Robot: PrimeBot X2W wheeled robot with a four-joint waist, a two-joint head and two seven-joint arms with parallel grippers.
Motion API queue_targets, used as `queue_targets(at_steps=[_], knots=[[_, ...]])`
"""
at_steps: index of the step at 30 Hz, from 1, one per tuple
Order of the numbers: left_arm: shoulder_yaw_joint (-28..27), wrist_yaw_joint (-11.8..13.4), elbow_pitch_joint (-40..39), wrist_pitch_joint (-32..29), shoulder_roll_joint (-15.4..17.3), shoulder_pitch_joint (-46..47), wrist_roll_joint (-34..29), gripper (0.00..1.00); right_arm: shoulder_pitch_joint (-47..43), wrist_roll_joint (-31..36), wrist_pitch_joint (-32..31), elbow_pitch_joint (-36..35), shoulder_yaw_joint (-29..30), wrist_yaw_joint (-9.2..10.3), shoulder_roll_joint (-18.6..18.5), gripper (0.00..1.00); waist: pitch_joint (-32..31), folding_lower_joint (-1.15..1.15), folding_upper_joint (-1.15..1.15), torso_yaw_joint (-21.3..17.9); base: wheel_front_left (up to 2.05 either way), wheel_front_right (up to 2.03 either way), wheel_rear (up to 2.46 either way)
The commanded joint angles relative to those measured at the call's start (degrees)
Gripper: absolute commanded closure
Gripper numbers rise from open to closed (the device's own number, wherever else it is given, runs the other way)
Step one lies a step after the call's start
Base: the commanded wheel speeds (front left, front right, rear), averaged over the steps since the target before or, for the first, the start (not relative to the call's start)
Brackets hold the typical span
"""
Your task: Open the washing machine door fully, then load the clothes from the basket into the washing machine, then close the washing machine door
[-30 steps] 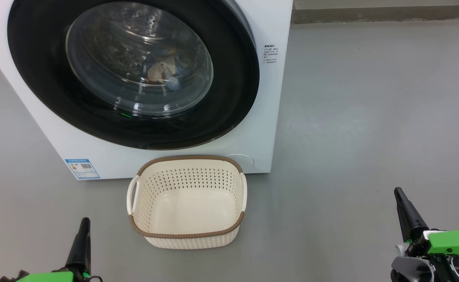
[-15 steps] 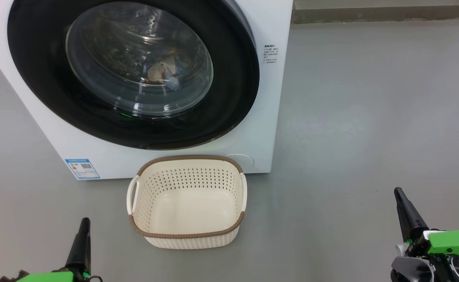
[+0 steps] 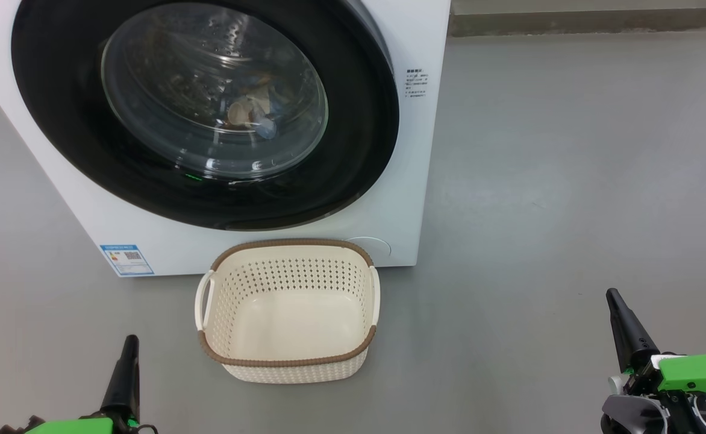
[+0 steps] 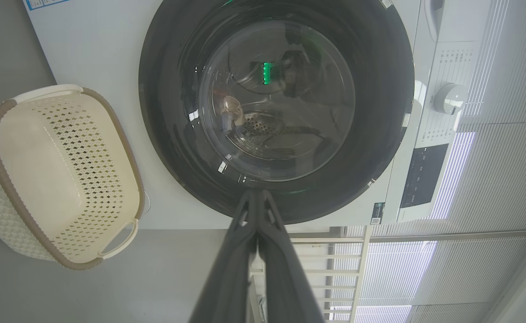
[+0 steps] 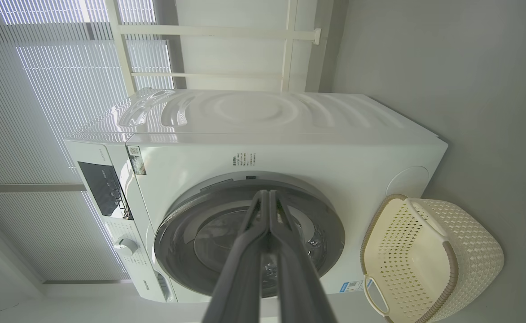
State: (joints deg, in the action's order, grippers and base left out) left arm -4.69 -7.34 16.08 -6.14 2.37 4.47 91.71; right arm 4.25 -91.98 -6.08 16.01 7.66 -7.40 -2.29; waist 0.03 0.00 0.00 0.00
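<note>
We start to the left of the basket (image 3: 290,361). There our left gripper (image 3: 129,341) hangs low over the grey floor (image 3: 540,181), well apart from the basket. It is clenched tight and holds nothing.

Behind the basket stands the washing machine (image 3: 416,181), big and white. A small blue sticker (image 3: 127,259) sits low on its front, behind the basket and a bit to the left of it. The washing machine door (image 3: 359,120) is round and shiny black. It stands slightly open, its right edge away from the front of the machine, behind the basket and higher up. Through the clear middle of the door we see the clothes (image 3: 250,111) inside the machine, well behind the basket. They make a small heap, cream and light blue.

The basket itself sits on the floor, just in front of the machine. We see its bare cream bottom and the little holes in its sides.

To the right of the basket, well apart from it, our right gripper (image 3: 613,295) hangs over the floor. It is clenched tight too, with nothing in it.
</note>
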Motion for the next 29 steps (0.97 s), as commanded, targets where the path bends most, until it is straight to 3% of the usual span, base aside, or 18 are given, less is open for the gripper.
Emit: queue_targets(at_steps=[1,29], knots=[[-1.92,-0.14,-1.69,-0.40,0.51,2.12,0.39,1.00,2.34,-0.10,-0.47,-1.65,-1.04,-0.09,-0.59,1.00,0.00,0.00,0.00,0.00,0.00,0.00,0.00],[-1.92,-0.14,-1.70,-0.40,0.51,2.12,0.39,1.00,2.34,-0.11,-0.46,-1.65,-1.05,-0.09,-0.59,1.00,0.00,0.00,0.00,0.00,0.00,0.00,0.00]])
